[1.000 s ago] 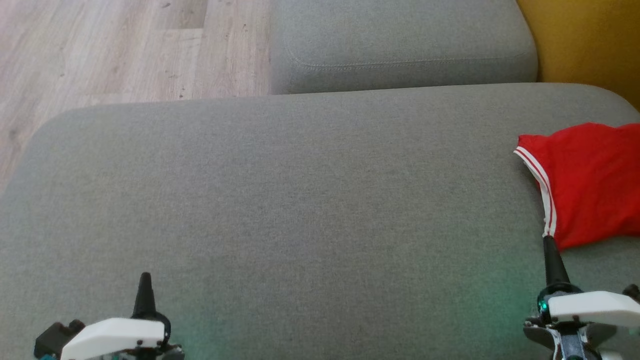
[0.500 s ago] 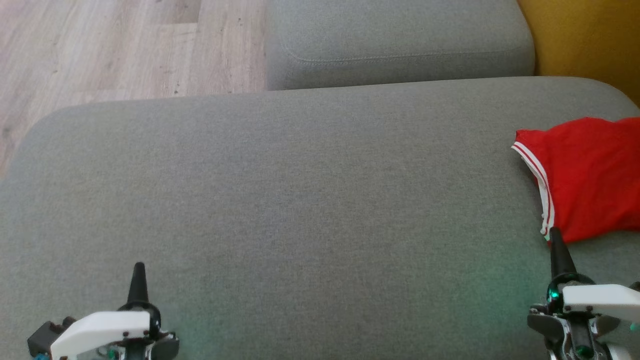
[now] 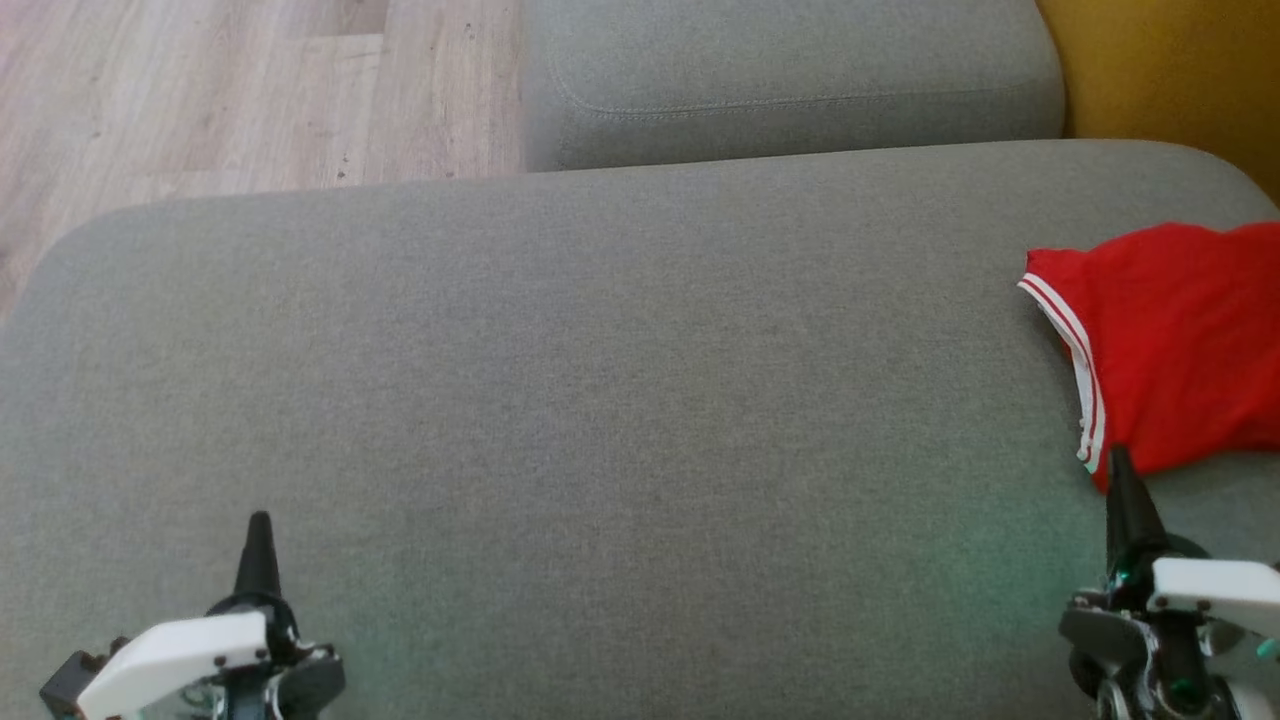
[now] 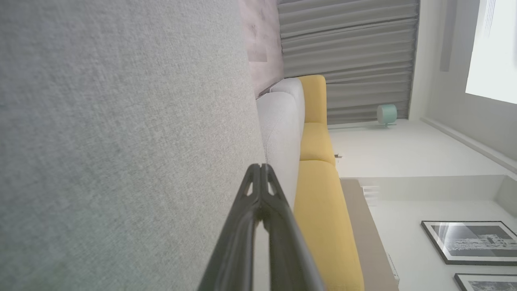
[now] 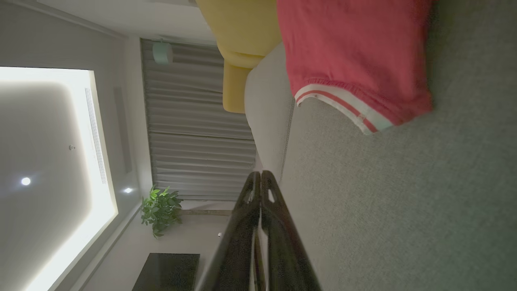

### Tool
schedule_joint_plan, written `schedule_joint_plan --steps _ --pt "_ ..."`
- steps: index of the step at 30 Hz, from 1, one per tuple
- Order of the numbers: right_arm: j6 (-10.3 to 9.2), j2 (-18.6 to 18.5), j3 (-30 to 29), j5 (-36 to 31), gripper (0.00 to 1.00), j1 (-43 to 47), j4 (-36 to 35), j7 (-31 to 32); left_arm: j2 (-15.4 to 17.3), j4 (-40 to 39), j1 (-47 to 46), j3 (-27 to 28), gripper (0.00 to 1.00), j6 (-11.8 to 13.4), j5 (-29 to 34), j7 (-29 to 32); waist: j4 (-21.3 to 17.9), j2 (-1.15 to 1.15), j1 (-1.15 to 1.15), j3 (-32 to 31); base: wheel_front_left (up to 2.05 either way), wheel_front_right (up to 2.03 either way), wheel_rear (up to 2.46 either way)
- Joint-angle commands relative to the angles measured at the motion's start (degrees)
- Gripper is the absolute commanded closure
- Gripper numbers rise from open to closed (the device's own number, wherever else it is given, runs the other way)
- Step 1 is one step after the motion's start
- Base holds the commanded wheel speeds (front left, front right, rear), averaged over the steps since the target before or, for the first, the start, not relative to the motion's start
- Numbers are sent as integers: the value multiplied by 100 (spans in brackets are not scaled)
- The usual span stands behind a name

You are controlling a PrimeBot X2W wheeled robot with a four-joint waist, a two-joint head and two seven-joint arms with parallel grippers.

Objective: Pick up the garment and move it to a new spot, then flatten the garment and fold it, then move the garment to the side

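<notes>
1. Head view, far left: a pale wooden floor showed beyond the big grey seat cushion.
2. At the lower left, the left gripper hung over bare cushion well away from the garment. Its two dark fingers were pressed together into one point and held nothing. The left wrist view showed the same gripper with its tips meeting.
3. In the middle, a second grey cushion sat behind the first.
4. At the lower right, the right gripper was also drawn together and empty, its tip pointing at the garment's near corner.
5. The red garment, with a white-striped hem, lay on the cushion's right side and ran out of frame.
6. In the right wrist view, a stretch of grey fabric separated the right gripper from the garment.
7. Yellow upholstery filled the top right corner.
</notes>
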Motion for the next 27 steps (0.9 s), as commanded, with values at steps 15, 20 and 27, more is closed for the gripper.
schedule_joint_plan --steps 15,20,27 --pt "40 -45 37 695 100 -489 -161 134 -104 -157 -472 510 100 -232 -429 173 -36 0 0 48 0 0 0" --pt "40 -45 37 695 100 -489 -161 134 -106 -157 -472 512 100 -232 -427 175 -36 0 0 48 0 0 0" --pt "40 -45 37 695 100 -489 -161 134 -108 -157 -472 515 100 -232 -424 177 -36 0 0 48 0 0 0"
